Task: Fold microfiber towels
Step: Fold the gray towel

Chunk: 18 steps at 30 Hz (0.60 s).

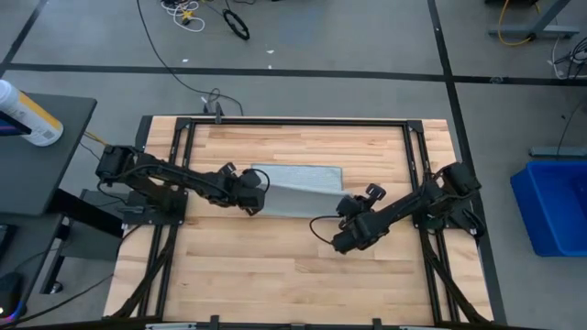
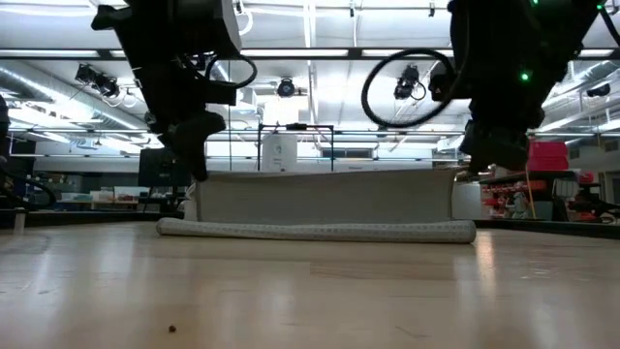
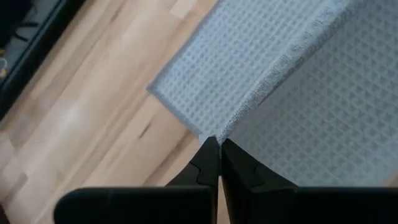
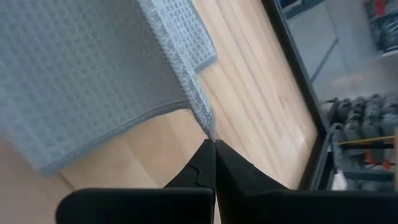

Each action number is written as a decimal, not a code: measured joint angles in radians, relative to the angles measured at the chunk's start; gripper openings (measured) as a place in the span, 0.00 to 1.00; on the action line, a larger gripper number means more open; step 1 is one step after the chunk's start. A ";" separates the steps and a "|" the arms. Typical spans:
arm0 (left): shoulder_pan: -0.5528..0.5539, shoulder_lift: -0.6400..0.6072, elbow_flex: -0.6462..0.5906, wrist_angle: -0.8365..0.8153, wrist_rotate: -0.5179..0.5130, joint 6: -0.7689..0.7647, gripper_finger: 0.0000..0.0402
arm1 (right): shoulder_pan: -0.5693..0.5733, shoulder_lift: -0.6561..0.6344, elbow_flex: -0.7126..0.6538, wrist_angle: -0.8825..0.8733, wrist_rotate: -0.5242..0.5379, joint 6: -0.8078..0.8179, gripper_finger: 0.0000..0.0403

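While both arms held the microfiber towel [image 1: 298, 183] by its near corners, the cloth sat at about 12 o'clock from the centre of the wooden table [image 1: 275, 275], its far part lying flat and its near edge lifted clear of the wood. Left gripper [image 1: 260, 194] was pinched together on the 9 o'clock corner of the raised edge; in its wrist view the fingertips [image 3: 214, 152] met right at the stitched corner. Right gripper [image 1: 353, 209] was likewise clamped on the 3 o'clock corner, fingertips [image 4: 210, 149] closed on the hem.

Handling notes (judgement): the towel looked light and fully limp. In the low view the lifted panel [image 2: 325, 197] hung as a taut sheet between the two grips, with a soft rolled crease [image 2: 315, 231] resting on the table beneath. Waffle-textured weave suggested decent friction, so slippage seemed unlikely from a firm pinch; nothing fragile. Hemmed corners were the best hold, being thicker and keeping the edge straight. Uneven travel of the two arms would likely skew the fold.
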 joint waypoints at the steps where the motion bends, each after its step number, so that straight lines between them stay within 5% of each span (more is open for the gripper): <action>1: 0.007 0.000 0.000 -0.001 0.020 -0.010 0.02 | -0.007 -0.012 -0.001 0.003 -0.004 -0.003 0.00; 18: 0.223 -0.013 -0.001 0.012 0.117 0.093 0.02 | -0.285 -0.098 -0.008 0.217 -0.063 -0.363 0.00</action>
